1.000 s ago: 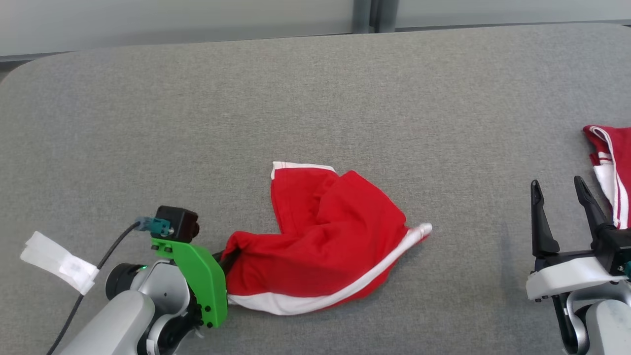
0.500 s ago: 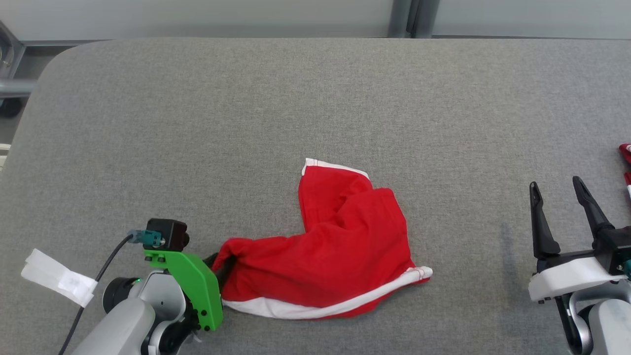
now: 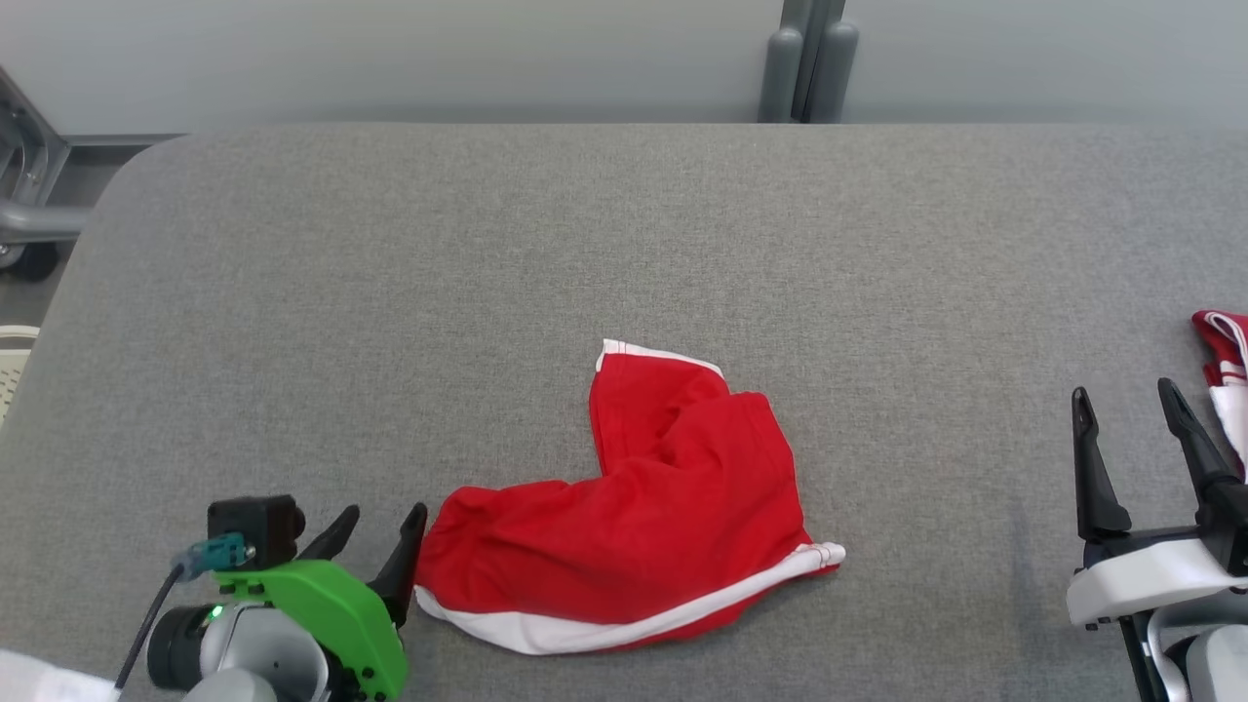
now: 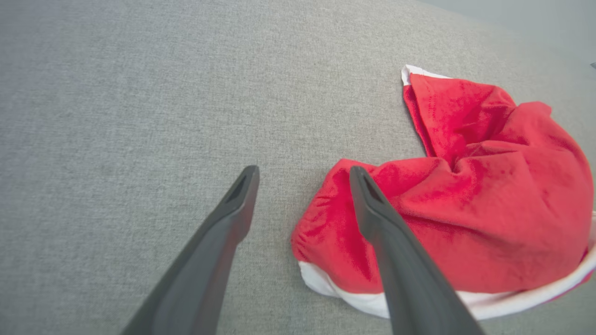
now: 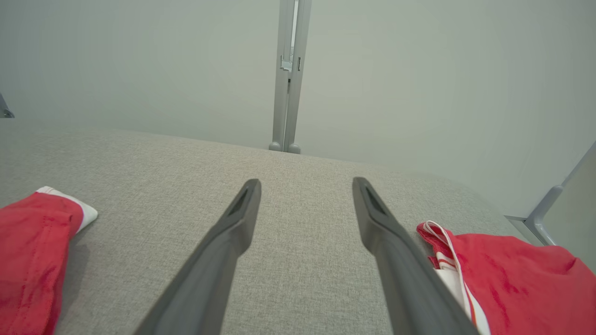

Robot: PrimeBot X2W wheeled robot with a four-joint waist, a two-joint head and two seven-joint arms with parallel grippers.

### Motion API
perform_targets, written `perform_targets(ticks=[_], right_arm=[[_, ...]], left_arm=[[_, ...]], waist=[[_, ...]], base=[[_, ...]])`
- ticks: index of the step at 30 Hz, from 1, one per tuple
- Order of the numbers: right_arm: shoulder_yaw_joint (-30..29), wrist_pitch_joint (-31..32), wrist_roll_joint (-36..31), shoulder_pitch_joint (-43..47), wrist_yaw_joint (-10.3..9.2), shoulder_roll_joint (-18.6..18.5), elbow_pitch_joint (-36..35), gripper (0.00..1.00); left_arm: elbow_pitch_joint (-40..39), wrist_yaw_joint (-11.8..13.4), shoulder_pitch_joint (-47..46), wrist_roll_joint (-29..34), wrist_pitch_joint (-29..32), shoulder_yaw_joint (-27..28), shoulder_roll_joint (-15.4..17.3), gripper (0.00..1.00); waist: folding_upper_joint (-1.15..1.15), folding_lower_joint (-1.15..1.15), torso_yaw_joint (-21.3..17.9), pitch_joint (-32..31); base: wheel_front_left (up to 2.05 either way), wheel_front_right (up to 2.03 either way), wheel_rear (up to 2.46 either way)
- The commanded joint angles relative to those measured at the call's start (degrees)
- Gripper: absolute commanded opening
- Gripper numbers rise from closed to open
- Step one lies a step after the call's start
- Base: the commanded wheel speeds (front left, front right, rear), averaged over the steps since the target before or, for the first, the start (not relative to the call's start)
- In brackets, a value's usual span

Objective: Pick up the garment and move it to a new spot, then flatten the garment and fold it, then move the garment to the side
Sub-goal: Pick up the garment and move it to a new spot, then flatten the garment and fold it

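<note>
now | left gripper (image 3: 385, 509) spread, empty | garment (image 3: 634, 526) just beside it | right gripper (image 3: 1123, 390) spread

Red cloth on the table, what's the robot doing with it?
The robot is working on folding the red garment, which lies crumpled on the gray table, not yet flattened. Its left gripper is open right beside the garment's end, holding nothing. Its right gripper is open too, over the table near another red garment at the edge.
</note>
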Motion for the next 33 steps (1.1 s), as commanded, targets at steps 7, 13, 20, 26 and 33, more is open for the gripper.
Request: perform_targets(ticks=[7,13,20,26,33], right_arm=[[-1.30,-0.18,0.11,4.04,-0.08,0.56,0.34,1.00],[-0.06,-0.18,-0.47,6.52,-0.08,2.09,2.14,1.00],[1.32,-0.18,0.06,9.67,-0.08,4.17,3.11,1.00],[1.34,-0.18,0.52,11.44,-0.08,5.63,2.65,1.00],[0.44,-0.18,0.88,12.55,-0.08,6.17,1.32,1.00]], left_arm=[[-3.26,4.09,8.61,2.32,-9.50,3.31,1.92,1.00],[-0.88,4.05,12.00,4.15,-18.40,4.86,0.99,1.00],[2.78,1.76,14.52,6.51,-22.06,7.83,-0.62,1.00],[2.50,-5.06,17.13,12.97,-22.26,16.64,-4.97,1.00],[1.61,-12.87,21.08,22.08,-22.30,26.92,-11.08,1.00]], waist=[[0.00,0.00,0.15,-3.38],[0.00,0.00,0.71,-5.40],[0.00,0.00,1.52,-7.55],[0.00,0.00,1.66,-8.52],[0.00,0.00,1.35,-8.93]], base=[[0.00,0.00,0.00],[0.00,0.00,0.00],[0.00,0.00,0.00],[0.00,0.00,0.00],[0.00,0.00,0.00]])
